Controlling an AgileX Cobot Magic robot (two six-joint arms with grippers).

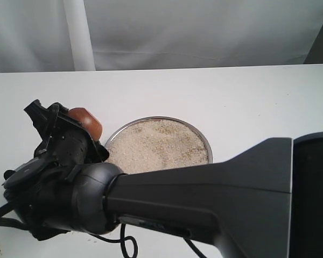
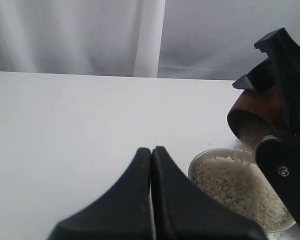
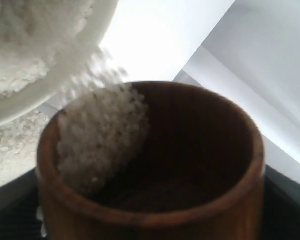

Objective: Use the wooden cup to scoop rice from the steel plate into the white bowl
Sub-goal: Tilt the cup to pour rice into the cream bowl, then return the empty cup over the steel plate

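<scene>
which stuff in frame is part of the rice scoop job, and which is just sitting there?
In the job:
- rice
- steel plate
- white bowl, already holding rice
- wooden cup, tilted over the bowl
- right gripper, holding the cup

Just there:
- white table
- grey curtain
- left gripper, shut, holding nothing

white bowl (image 2: 197, 162) overhung by tilted wooden cup (image 2: 255, 112) and right gripper (image 2: 285, 110) | table (image 1: 247, 97) beyond steel plate (image 1: 204, 141) seen unobstructed

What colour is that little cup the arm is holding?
Reddish-brown wood; the wooden cup shows best in the right wrist view.
</scene>
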